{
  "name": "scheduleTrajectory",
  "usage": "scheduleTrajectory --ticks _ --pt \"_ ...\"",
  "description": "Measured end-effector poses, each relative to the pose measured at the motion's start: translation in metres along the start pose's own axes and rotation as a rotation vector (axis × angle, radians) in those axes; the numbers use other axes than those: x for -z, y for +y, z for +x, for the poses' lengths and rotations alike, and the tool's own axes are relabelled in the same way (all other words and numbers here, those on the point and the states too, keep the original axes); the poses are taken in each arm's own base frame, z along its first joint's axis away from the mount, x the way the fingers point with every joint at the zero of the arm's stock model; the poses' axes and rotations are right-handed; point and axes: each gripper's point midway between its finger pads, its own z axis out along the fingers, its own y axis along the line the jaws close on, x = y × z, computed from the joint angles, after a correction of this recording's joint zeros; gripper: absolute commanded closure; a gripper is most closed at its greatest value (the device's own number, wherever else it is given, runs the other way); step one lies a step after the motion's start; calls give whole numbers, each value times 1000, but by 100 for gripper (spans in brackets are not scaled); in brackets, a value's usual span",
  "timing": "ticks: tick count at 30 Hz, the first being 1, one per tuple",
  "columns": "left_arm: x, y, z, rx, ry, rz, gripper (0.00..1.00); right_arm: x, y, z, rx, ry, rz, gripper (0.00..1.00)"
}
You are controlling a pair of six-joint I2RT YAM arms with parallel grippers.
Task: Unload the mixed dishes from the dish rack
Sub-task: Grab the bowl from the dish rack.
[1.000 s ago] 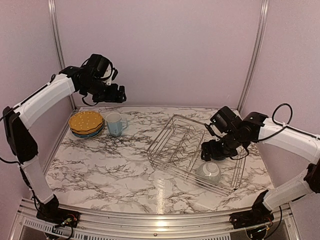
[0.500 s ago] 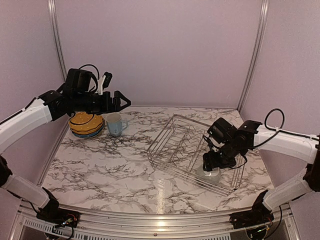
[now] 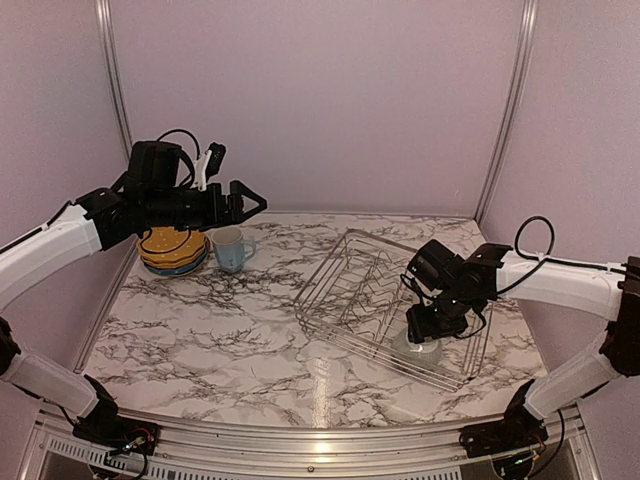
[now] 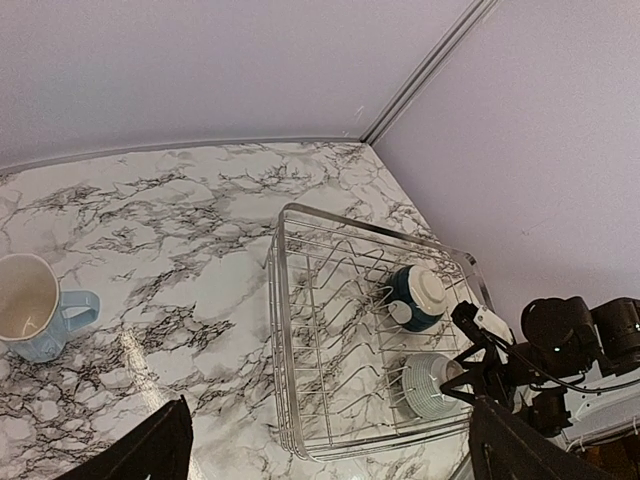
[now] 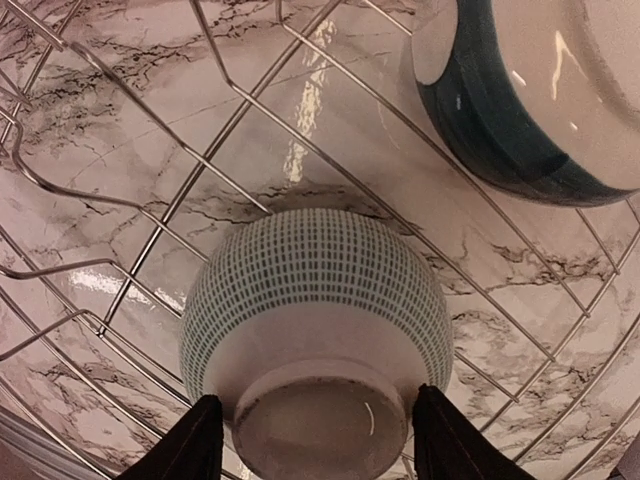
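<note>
The silver wire dish rack (image 3: 345,290) (image 4: 285,330) lies at the right of the table. Two bowls rest upside down in it: a pale one with green dashes (image 5: 315,290) (image 4: 428,385) and a dark blue and white one (image 5: 530,100) (image 4: 420,297). My right gripper (image 5: 315,440) (image 3: 425,330) is down over the pale bowl, open, its fingers (image 5: 190,440) close on either side of the foot ring. My left gripper (image 3: 255,203) (image 4: 330,455) hangs open and empty, high above the back left. A light blue mug (image 3: 230,248) (image 4: 30,305) and stacked yellow plates (image 3: 172,245) stand on the table at the left.
The rack's upright dividers (image 5: 120,180) rise beside the pale bowl. A wall and corner post (image 3: 500,110) stand behind the rack. Bare marble (image 3: 220,330) stretches between the mug and the rack.
My right gripper dropped onto the pale bowl and its fingers have narrowed round the foot. The left arm swung out from the back left and now holds still.
</note>
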Motion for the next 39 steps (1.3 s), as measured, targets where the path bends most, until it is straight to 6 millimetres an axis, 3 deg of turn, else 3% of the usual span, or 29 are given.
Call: scheduleTrajectory --ticks 6,11,27,33,39 --pt "-1 -3 2 -3 3 6 1 -2 -2 0 1 -5 12 40" --pt "-1 -5 3 -5 6 10 1 -1 -2 -2 -2 -12 12 50" --pt "-2 -9 5 -9 11 17 1 5 -12 3 -19 -14 52 68" --pt "-3 -10 7 -9 18 19 1 18 -14 -1 -33 -51 43 74" --pt "-4 -12 9 -5 22 24 1 46 -9 -23 -71 -157 -9 76"
